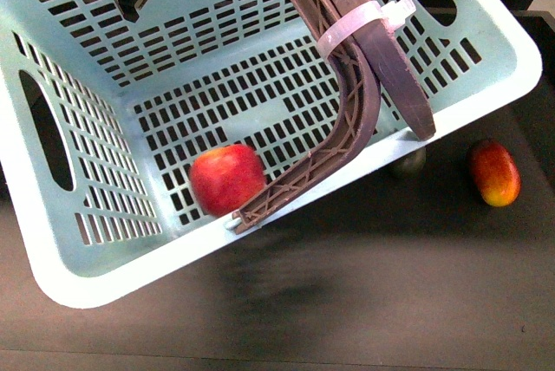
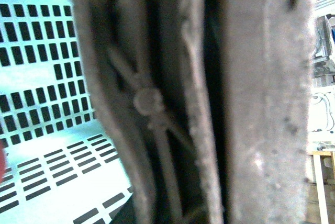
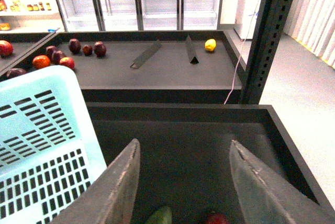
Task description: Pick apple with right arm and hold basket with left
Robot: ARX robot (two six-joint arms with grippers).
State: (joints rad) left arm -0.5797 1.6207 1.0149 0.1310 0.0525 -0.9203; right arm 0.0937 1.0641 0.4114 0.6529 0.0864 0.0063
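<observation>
Apple (image 1: pixel 227 178) lies in the tilted basket (image 1: pixel 78 276); left jaws clamp its handle (image 1: pixel 351 115), right jaws gape empty.

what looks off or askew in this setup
The basket is tilted, not level, with the apple sitting in its low corner against the wall. A white zip tie binds the handle, like a repair.

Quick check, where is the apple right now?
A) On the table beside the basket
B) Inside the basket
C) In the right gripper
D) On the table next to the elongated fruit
B: the apple lies on the floor of the basket against its near wall, and the right gripper is open and empty.
</observation>
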